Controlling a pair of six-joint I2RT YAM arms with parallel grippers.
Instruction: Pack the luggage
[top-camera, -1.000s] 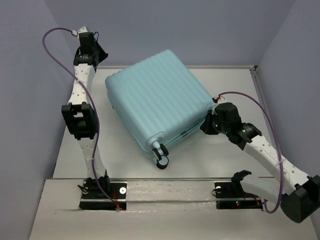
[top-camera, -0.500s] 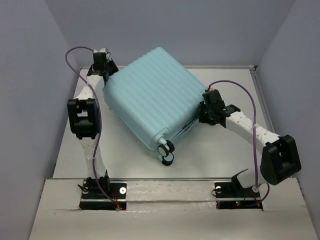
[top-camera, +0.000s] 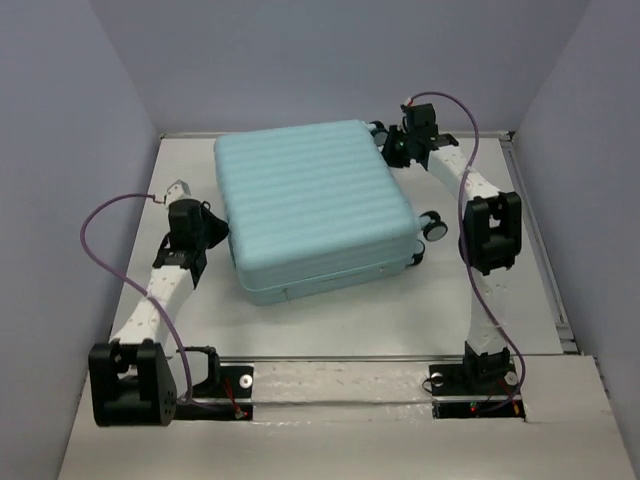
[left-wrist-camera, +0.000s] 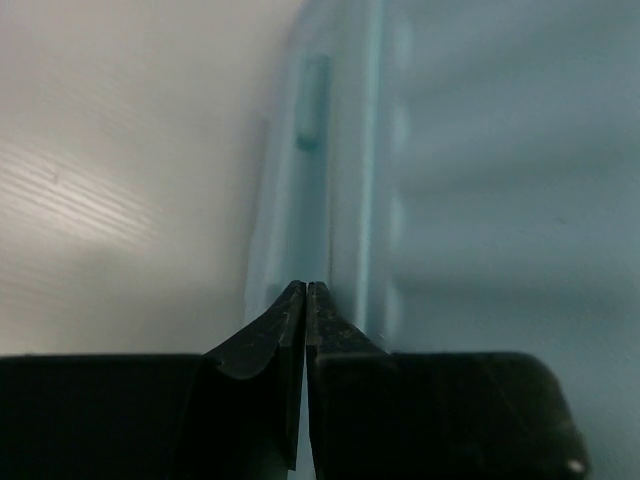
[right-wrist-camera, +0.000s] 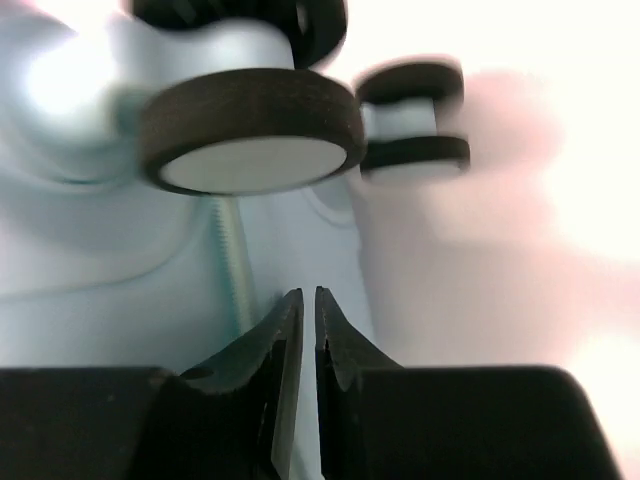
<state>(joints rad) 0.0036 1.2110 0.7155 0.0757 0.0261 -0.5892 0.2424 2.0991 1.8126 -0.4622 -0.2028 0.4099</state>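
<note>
From above, the suitcase (top-camera: 315, 205) lies flat and closed in the middle of the table (top-camera: 330, 320), ribbed shell up. The left gripper (top-camera: 212, 232) sits against its left edge. The right gripper (top-camera: 390, 152) is at its far right corner.

At the left wrist, the left gripper (left-wrist-camera: 304, 292) has its jaws pressed together with nothing between them, tips right at the seam along the suitcase's side (left-wrist-camera: 480, 200).

At the right wrist, the right gripper (right-wrist-camera: 302, 298) shows only a hairline slit between its jaws and grips nothing. A wheel (right-wrist-camera: 250, 140) hangs just above the tips, with a second wheel (right-wrist-camera: 410, 120) blurred beyond it.
</note>
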